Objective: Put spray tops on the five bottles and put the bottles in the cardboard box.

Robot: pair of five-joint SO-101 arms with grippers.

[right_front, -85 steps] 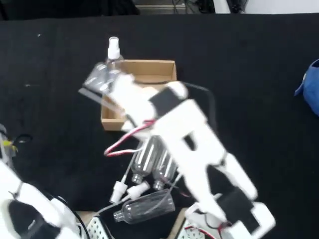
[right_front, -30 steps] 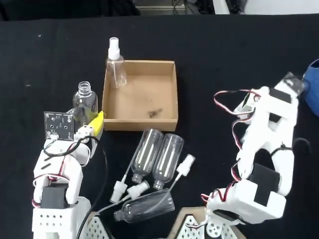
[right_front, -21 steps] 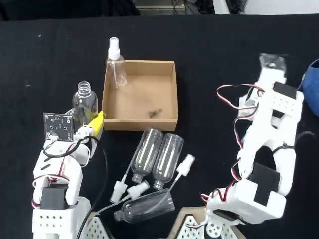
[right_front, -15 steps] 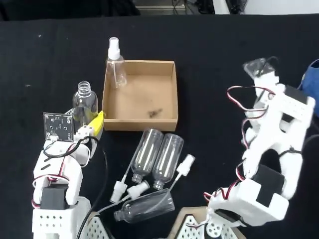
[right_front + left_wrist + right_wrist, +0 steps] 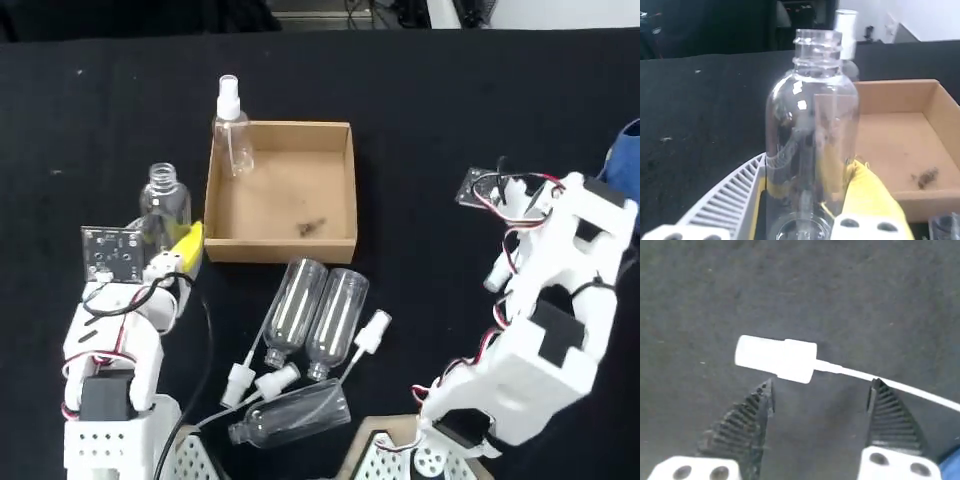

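1. Clear plastic bottle without a top [image 5: 165,203] [image 5: 812,145] stood upright just left of the brown cardboard box [image 5: 280,246] [image 5: 900,95]. The left gripper [image 5: 168,240] [image 5: 805,200] held it low on the body, its yellow and white ribbed fingers [image 5: 867,192] pinching the sides.
2. Second clear bottle with a white spray top fitted [image 5: 231,125] stood upright in the box's far left corner.
3. Two uncapped clear bottles [image 5: 292,312] lay side by side, touching, on the black desk [image 5: 450,90] just in front of the box, necks pointing toward the arm bases. A fifth clear bottle [image 5: 292,413] lay crosswise nearer those bases.
4. Three loose white spray tops [image 5: 372,332] with thin tubes lay among the lying bottles: one beside the pair, two by their necks.
5. Right gripper [image 5: 821,387] hung low over the desk well right of the box, its black toothed fingers [image 5: 747,425] spread apart. Another white spray top [image 5: 776,359] lay flat just beyond the fingertips, its tube running past one finger.
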